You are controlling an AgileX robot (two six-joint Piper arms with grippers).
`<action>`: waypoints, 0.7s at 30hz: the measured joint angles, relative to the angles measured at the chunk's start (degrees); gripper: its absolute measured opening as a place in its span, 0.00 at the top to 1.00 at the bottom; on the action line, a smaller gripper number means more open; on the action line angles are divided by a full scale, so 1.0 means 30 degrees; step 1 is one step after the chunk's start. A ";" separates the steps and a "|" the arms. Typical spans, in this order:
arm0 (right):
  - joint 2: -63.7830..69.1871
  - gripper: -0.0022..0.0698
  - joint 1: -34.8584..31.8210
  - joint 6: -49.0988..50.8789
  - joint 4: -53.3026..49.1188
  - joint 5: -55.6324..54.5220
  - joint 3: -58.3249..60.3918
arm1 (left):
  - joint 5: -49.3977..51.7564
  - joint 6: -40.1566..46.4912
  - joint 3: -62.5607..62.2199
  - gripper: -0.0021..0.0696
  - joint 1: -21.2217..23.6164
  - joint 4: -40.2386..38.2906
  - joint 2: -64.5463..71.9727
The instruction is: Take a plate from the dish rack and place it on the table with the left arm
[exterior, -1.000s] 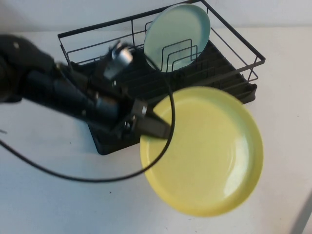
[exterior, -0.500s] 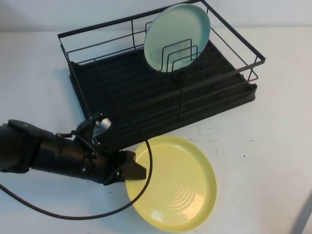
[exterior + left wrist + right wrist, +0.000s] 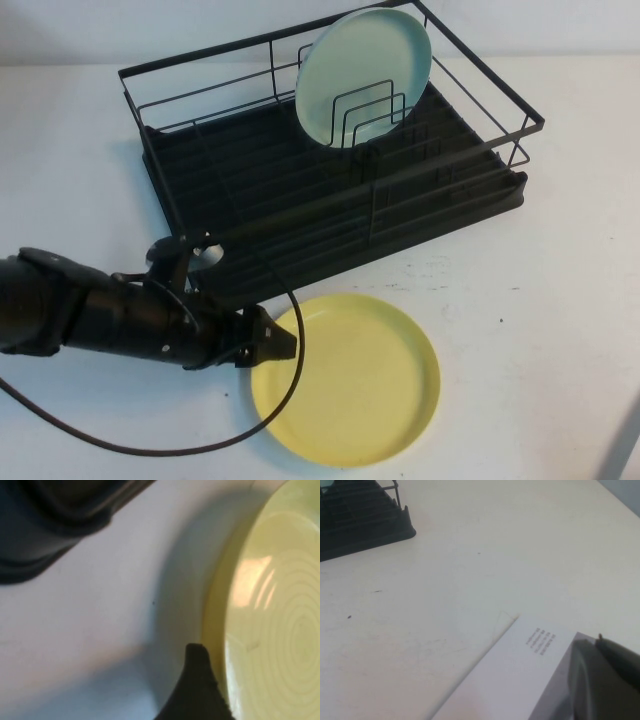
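The white surface (image 3: 560, 300) carries everything. Biggest on it is the dish rack (image 3: 330, 200), black wire frame on a ribbed black tray, sitting at the far side, set at a slant. A light mint-blue plate (image 3: 362, 75) stands on edge in the rack's wire dividers, toward its far side.

The yellow plate (image 3: 350, 380) lies flat on the surface, rim up, near side of the rack and just clear of its front edge.

My left arm (image 3: 90, 315) reaches in low from the left, w/ its black cable (image 3: 120, 440) looping over the surface and curving up across the plate's left edge. My left claw (image 3: 275, 345) is right at the plate's left rim. In the left wrist view one dark fingertip (image 3: 197, 680) sits beside the rim on the outside, resting at the surface; the other finger isn't visible, so I can't tell how wide the claw is or whether it has hold of the plate.

My right claw (image 3: 607, 680) shows only as a dark blur at the corner of the right wrist view, over a white sheet w/ small print (image 3: 520, 675), well to the right of the rack; closed, holding nothing.
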 joint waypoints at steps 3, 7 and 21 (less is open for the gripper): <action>0.0000 1.00 0.0000 0.0000 0.0000 0.0000 0.0000 | -0.0207 0.0013 0.0000 0.30 0.0000 0.0680 -0.1049; 0.0000 1.00 0.0000 0.0000 0.0000 0.0000 0.0000 | -0.0885 -0.0288 0.0000 0.38 0.0000 0.2266 -0.3775; 0.0000 1.00 0.0000 0.0000 0.0000 0.0000 0.0000 | -0.1258 -0.3818 0.2037 0.97 0.0000 0.8819 -1.4726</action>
